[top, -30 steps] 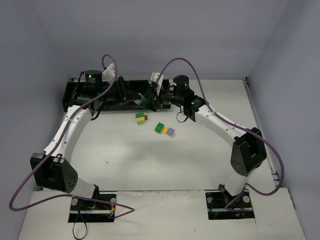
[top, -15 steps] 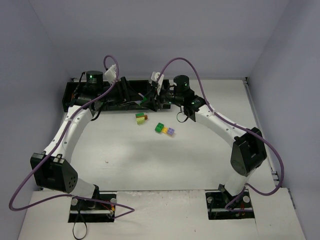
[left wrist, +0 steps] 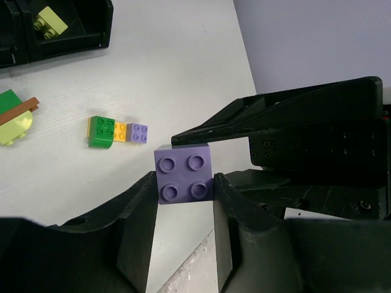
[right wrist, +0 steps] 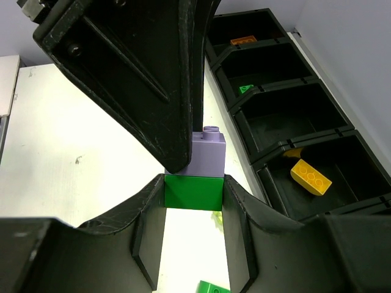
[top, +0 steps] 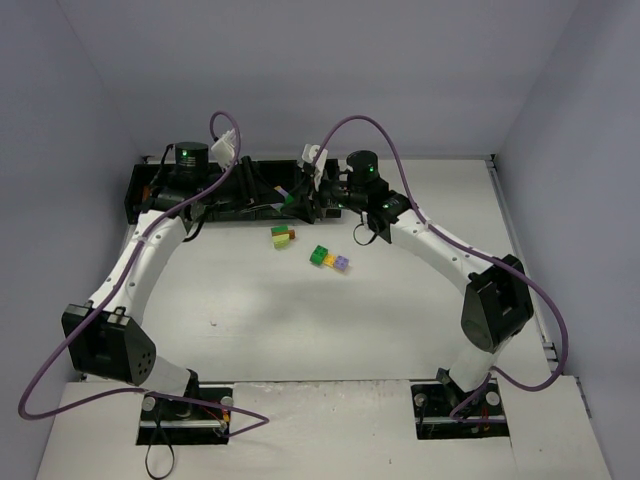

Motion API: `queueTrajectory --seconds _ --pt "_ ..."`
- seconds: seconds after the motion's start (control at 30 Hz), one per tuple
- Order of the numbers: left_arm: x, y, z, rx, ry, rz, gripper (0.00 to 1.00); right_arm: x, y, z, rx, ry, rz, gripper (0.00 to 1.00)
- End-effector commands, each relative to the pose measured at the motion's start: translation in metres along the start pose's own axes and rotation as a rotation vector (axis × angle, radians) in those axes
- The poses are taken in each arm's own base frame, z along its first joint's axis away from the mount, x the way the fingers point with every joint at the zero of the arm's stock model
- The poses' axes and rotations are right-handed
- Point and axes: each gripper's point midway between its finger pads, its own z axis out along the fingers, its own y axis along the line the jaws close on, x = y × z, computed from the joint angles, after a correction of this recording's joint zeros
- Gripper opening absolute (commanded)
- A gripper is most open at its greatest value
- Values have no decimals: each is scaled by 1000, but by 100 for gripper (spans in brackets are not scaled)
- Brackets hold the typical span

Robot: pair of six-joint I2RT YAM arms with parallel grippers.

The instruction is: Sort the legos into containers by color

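Note:
My left gripper is shut on a lilac brick. My right gripper is shut on a dark green brick with that lilac brick stacked on it. Both grippers meet in front of the black bins, the left and the right. On the table lie a lime, green and brown cluster and a green, yellow and lilac cluster. The bins hold a lime brick, an orange brick, a green brick and a yellow brick.
The bin row runs along the back of the table, close behind both grippers. The two arms' fingers overlap: the left finger crowds the right wrist view. Purple cables loop above both wrists.
The left arm has edged very slightly to the right. Both grippers stay shut on the joined bricks, and the loose bricks have not moved.

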Motion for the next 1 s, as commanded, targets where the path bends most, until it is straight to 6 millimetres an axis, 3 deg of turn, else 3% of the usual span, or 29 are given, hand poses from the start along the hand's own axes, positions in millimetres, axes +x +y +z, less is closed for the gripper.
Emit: queueTrajectory --seconds 0.0,0.23,0.47,0.9,0.97 --pt "-11 -14 1 45 -43 78 30 -38 -2 -6 13 -81 -75 0" --pt "-5 -10 5 56 -21 80 20 -20 -6 -9 45 -23 -53 0" --pt "-11 -14 3 75 -42 110 9 30 3 -21 83 77 29 0" --pt "-23 -17 -1 98 -60 140 4 61 -7 -44 166 130 106 0" --pt "-27 -9 -1 62 -78 142 4 62 -7 -46 172 132 112 0"
